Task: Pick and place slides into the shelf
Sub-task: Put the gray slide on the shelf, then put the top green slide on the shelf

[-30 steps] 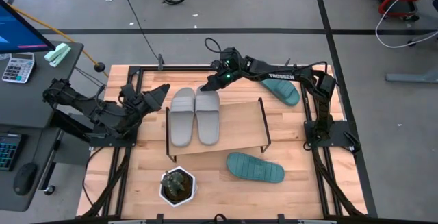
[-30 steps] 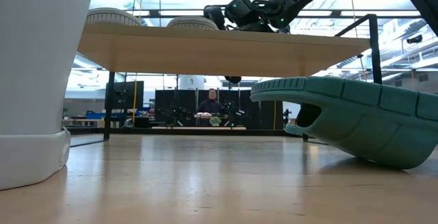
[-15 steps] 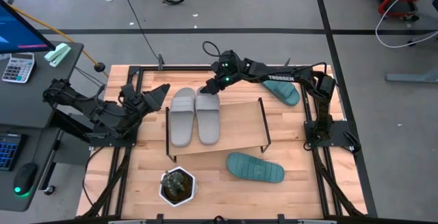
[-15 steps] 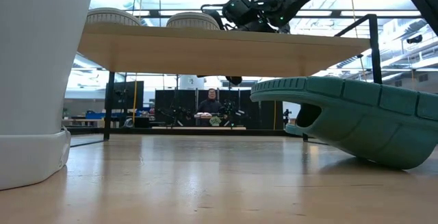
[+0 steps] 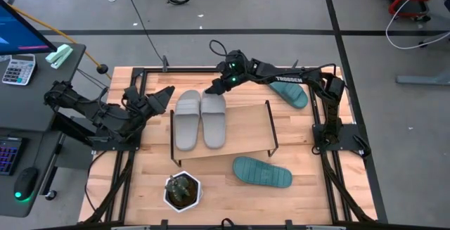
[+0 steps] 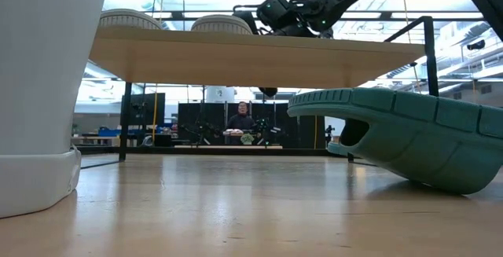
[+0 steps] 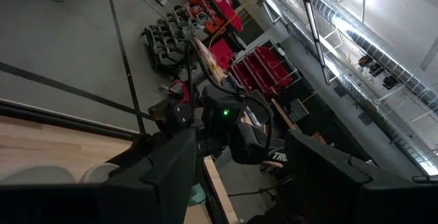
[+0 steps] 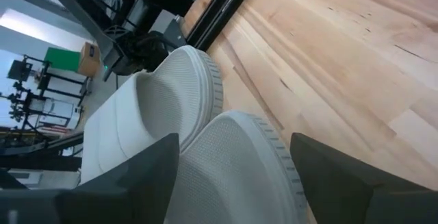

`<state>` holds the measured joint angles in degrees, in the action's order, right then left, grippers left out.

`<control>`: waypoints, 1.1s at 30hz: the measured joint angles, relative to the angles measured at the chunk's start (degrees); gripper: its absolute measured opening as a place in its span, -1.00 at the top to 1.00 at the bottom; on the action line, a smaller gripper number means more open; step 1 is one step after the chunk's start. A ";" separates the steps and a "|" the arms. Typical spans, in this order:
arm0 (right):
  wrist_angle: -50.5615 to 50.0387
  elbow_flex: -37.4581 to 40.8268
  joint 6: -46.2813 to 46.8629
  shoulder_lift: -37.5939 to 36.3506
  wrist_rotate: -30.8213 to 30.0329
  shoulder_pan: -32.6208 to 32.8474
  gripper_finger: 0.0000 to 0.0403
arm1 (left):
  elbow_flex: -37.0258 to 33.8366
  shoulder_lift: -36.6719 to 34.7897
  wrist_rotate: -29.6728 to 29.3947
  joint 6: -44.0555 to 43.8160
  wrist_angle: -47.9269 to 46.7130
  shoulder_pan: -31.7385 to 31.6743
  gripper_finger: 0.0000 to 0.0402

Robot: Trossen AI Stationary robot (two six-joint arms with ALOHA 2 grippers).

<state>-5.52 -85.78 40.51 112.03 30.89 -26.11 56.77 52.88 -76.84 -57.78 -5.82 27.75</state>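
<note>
At the shelf's (image 5: 232, 128) rear edge, right fingers (image 5: 211, 89) apart above the grey slides (image 5: 201, 119). Left of the shelf, left fingers (image 5: 163, 95) apart, clear of everything. Right of the slides, bare board.

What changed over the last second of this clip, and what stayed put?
The right gripper opened its jaws wider and drew slightly back from the heel of the grey slide it had set on the shelf; it holds nothing now. Both grey slides stayed side by side on the shelf, both teal slides stayed on the table, and the left gripper did not move.
</note>
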 joint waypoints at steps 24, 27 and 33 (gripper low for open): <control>-19.23 0.02 -9.40 -8.82 -1.19 -14.38 -0.34 | 0.00 0.02 -0.04 -0.05 -0.02 -0.09 -0.14; -28.77 0.02 -15.77 -12.34 -7.44 -16.17 -0.30 | 0.00 0.02 -0.02 -0.04 -0.02 -0.95 -0.14; -33.93 7.72 -17.13 -20.64 -13.01 -19.25 -0.25 | 0.00 0.02 0.44 0.00 -0.07 -2.66 -0.14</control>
<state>-39.45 -78.05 23.38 91.39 17.88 -45.36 56.77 52.90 -76.39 -57.78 -5.89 25.09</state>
